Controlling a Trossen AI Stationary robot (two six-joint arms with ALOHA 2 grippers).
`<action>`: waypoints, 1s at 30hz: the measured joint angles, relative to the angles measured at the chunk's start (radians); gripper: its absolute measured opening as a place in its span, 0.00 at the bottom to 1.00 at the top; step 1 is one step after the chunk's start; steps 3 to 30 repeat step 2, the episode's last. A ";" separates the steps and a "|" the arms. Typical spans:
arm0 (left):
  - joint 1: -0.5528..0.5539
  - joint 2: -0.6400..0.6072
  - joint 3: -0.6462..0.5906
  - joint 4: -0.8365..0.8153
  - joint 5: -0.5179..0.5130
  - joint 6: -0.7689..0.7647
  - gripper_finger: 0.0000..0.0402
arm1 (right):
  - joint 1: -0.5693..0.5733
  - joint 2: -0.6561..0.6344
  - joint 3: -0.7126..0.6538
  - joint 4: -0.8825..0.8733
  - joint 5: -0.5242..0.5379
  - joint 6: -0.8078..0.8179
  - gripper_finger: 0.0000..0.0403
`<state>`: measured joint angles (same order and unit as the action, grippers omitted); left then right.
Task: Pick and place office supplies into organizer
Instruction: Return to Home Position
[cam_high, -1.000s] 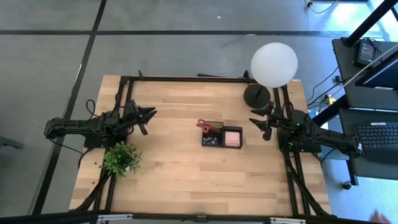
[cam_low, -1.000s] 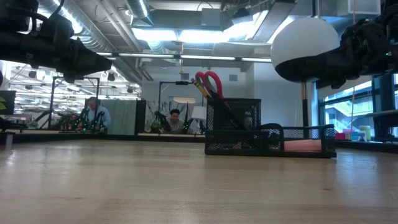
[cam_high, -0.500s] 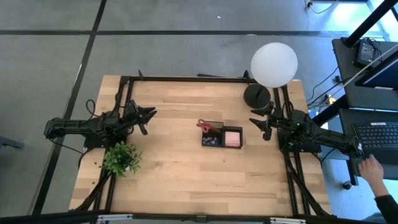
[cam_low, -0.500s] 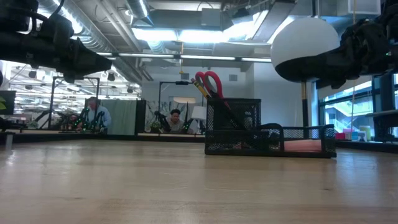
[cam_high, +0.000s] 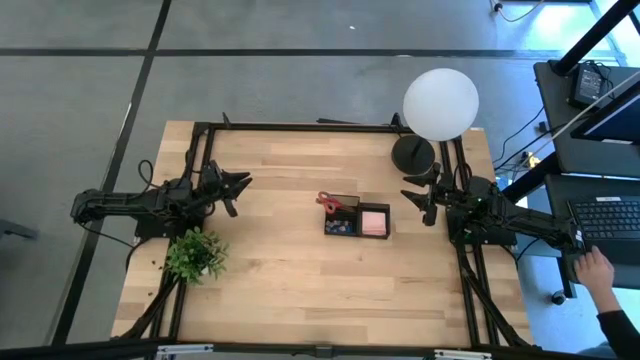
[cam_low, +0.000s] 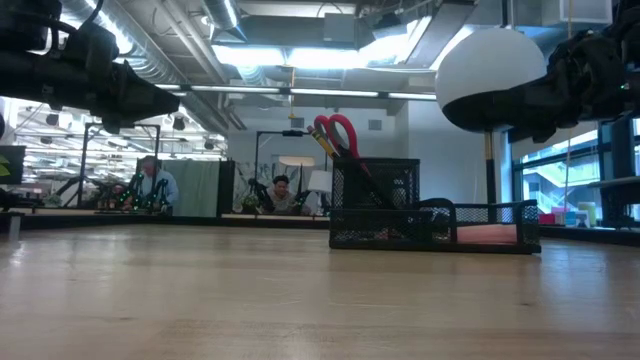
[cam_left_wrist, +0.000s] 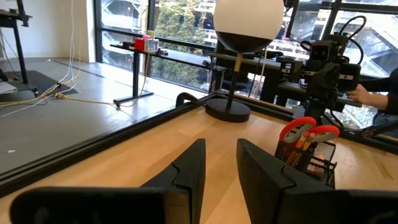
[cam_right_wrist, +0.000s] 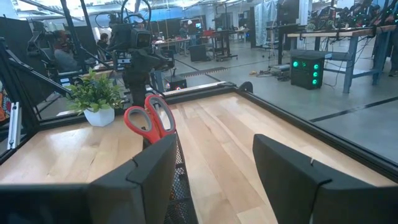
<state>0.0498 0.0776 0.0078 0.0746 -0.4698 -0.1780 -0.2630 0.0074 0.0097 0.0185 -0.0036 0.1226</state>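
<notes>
Organizer (cam_high: 356, 219): black mesh tray, set near the middle of the bench (cam_high: 300, 290), well apart from both arms. Contents recorded: red-handled scissors (cam_high: 329, 201) stood upright in the tall compartment with yellow pencils (cam_low: 324, 142) beside them; pink pad (cam_high: 374, 221) laid flat in the right-hand compartment; small blue items (cam_high: 340, 228) in the low front compartment, too small to be told apart. No loose supply is seen on the bench outside the tray; only a potted plant (cam_high: 196, 254) and a lamp (cam_high: 440, 103) are found there, neither belonging to the job. Left tool (cam_high: 236, 190): held over the bench's left side, fingers narrowly apart, nothing gripped. Right tool (cam_high: 415, 198): held over the right side near the lamp base, fingers widely apart, nothing gripped. Status: sorting is judged complete; nothing appears to be left.
</notes>
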 joint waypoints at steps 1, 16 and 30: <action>0.000 0.000 0.000 0.000 0.000 0.000 0.21 | 0.000 0.000 0.000 0.000 0.000 0.000 0.54; 0.000 0.000 0.000 0.000 0.000 0.000 0.21 | 0.000 0.000 0.000 0.000 0.000 0.000 0.54; 0.000 0.000 0.000 0.000 0.000 0.000 0.21 | 0.000 0.000 0.000 0.000 0.000 0.000 0.54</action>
